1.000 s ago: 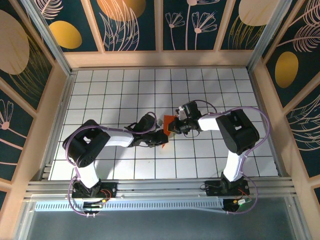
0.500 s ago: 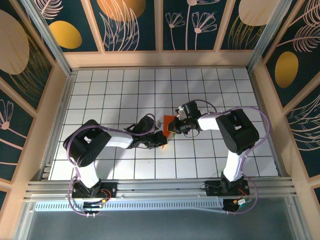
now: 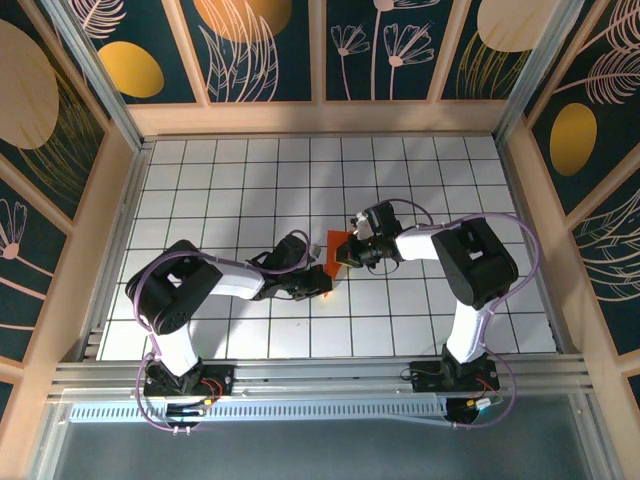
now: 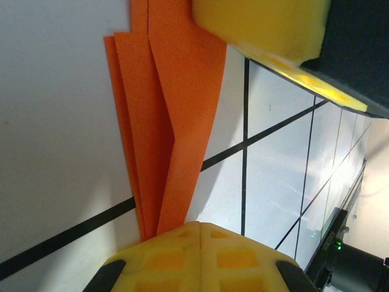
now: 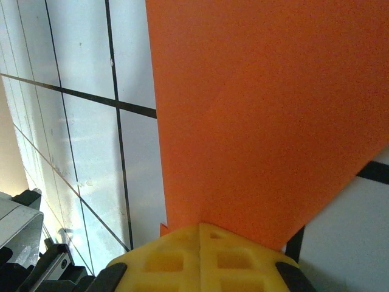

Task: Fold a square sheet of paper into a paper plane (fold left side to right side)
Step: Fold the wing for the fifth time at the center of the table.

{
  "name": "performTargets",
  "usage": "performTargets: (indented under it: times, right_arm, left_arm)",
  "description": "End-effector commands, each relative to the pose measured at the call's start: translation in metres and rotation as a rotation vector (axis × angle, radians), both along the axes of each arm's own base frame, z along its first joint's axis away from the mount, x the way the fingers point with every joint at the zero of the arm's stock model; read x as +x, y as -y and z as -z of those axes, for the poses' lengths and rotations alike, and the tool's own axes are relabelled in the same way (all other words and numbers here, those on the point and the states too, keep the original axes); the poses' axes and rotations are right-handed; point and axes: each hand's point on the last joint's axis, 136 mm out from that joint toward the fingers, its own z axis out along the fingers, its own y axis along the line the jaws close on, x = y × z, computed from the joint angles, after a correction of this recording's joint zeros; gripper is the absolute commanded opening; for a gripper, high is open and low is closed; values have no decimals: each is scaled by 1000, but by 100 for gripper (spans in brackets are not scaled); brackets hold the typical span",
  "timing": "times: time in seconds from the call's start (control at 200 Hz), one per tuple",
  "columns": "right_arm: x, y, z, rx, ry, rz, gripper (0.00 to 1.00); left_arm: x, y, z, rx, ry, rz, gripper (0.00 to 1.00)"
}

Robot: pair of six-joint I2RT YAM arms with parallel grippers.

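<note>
Orange paper [image 3: 334, 248], folded into layers, is sitting near the middle of the white gridded counter [image 3: 200, 180], between the two arms. The left gripper [image 3: 322, 284] is pointing in from 8 o'clock and, pressed together, is pressing down on and sliding along the paper's narrow 6 o'clock end. In the left wrist view the paper [image 4: 167, 121] is fanning out from that gripper [image 4: 199, 228] toward 12 o'clock in several creased layers over the grid lines. The right gripper [image 3: 345, 257] is pointing in from 3 o'clock, likewise pressed together and pressing the paper down onto the counter. In the right wrist view a broad flat panel of paper [image 5: 261, 109] is spreading up from the gripper [image 5: 200, 228] toward 1 o'clock.
</note>
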Motion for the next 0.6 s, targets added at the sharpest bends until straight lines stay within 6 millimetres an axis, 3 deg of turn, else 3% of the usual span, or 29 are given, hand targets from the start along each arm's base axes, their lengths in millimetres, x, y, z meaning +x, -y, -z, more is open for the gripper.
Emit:
performTargets:
  times: [0.0, 0.35, 0.596]
  right_arm:
    - [-18, 35, 55, -210, -104, 46, 0]
    - [-18, 36, 57, -219, -107, 44, 0]
    - [-18, 36, 58, -223, -108, 41, 0]
  left_arm:
    - [-18, -6, 6, 15, -45, 31, 2]
    - [-28, -3, 3, 16, -42, 60, 2]
    - [-29, 3, -11, -38, -23, 64, 2]
